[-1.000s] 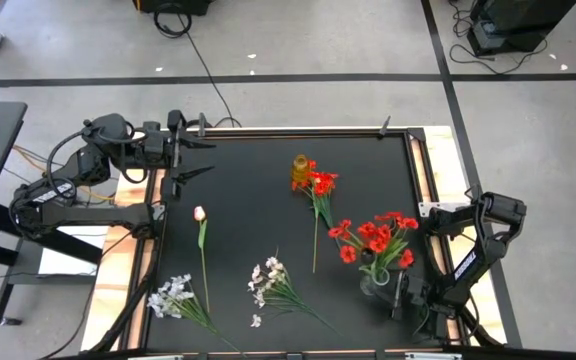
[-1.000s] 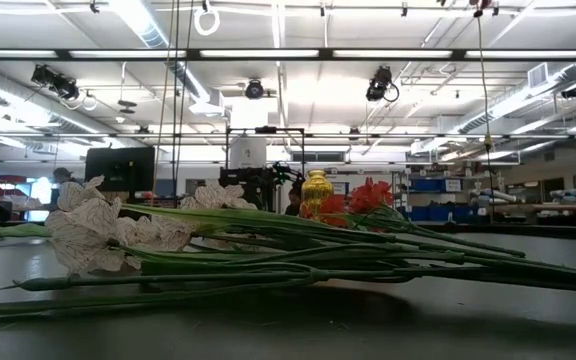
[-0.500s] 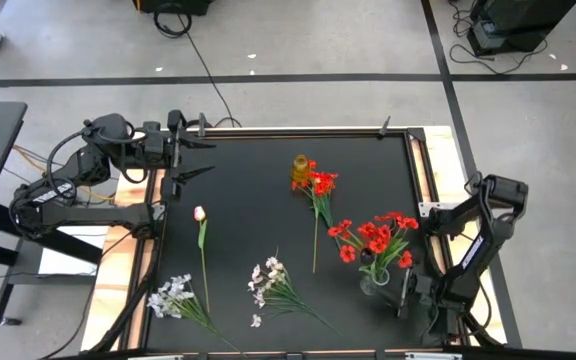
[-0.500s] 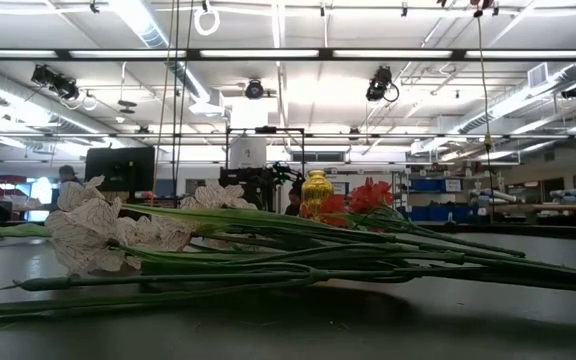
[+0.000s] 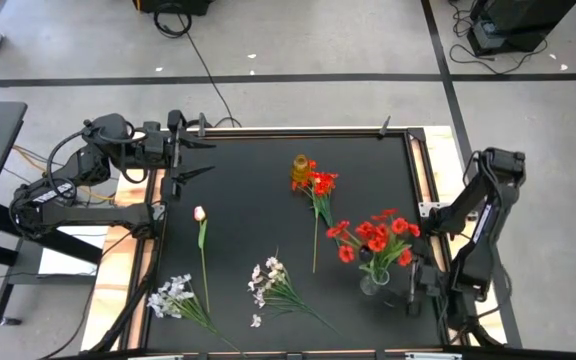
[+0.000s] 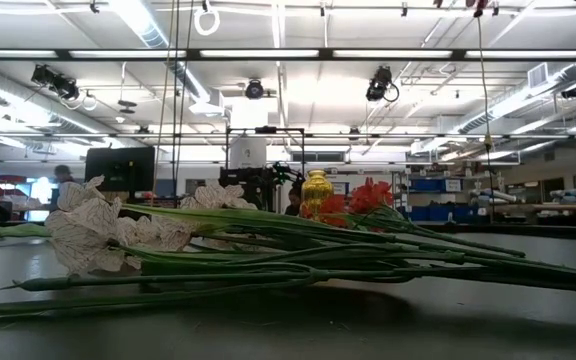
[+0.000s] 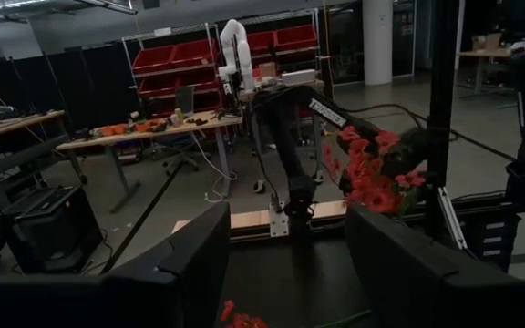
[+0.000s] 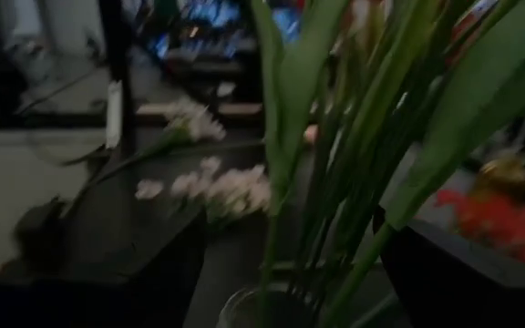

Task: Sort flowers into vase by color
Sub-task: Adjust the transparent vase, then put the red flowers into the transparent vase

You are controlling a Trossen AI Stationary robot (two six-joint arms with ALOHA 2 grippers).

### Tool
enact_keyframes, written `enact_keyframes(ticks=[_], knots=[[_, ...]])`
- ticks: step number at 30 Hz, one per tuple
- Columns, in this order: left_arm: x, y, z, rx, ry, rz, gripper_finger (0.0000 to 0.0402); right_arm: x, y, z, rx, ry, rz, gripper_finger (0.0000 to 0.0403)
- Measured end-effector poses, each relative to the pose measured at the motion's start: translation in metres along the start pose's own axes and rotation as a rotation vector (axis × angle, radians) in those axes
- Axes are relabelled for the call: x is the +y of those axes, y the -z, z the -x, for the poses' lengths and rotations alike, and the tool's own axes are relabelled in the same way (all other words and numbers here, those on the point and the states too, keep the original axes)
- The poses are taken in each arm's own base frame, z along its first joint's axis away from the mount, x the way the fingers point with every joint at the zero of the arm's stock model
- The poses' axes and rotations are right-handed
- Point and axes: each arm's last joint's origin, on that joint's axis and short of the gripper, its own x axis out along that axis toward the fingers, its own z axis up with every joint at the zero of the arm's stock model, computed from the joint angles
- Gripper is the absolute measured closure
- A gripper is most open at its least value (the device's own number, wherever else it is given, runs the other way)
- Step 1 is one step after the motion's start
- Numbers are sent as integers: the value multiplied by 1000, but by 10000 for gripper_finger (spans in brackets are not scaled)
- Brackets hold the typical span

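Your right end effector [image 5: 411, 296] is raised above the near right corner of the black worktop [image 5: 258, 190], its fingers spread apart and holding nothing, just beside the clear glass vase [image 5: 372, 281]. That vase already carries a bunch of red flowers [image 5: 376, 237], their green stems showing close up in the right wrist view between the two dark fingers. Your left end effector [image 5: 194, 158] waits at the far left corner of the worktop, fingers apart and empty, well away from every flower. Near the far middle stands a small amber vase [image 5: 300, 171], and a second red bunch [image 5: 319, 185] lies on the worktop with its blossoms just beside that vase and its stem running toward the near edge. A single pink tulip [image 5: 199, 214] lies left of centre, stem pointing to the near edge. Two sprays of white blossoms lie along the near side: one white spray [image 5: 171, 296] at the near left, another white spray [image 5: 268, 281] near the middle. From the low view, you see the white blossoms [image 6: 93, 228] and long green stems lying flat in front.
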Motion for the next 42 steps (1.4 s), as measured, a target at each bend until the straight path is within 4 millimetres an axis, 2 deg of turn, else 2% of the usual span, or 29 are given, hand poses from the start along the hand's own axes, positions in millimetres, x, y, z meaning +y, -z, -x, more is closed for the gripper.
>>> enact_keyframes(ticks=[5, 11, 16, 21, 29, 35, 42], knots=[[0, 0, 0, 0, 0, 0, 177, -6, -12, 4, 159, -126, -28, 82], [0, 0, 0, 0, 0, 0, 177, -17, -28, 9, 261, -240, -82, 82], [0, 0, 0, 0, 0, 0, 177, -40, -36, 12, 319, -241, -83, 85], [0, 0, 0, 0, 0, 0, 177, -65, -35, 13, 462, -210, -92, 92], [0, 0, 0, 0, 0, 0, 177, -83, -40, 15, 681, -283, -181, 107], [0, 0, 0, 0, 0, 0, 177, -101, -79, 20, 678, -306, -307, 134], [0, 0, 0, 0, 0, 0, 177, -138, -146, 35, 580, -354, -364, 163]])
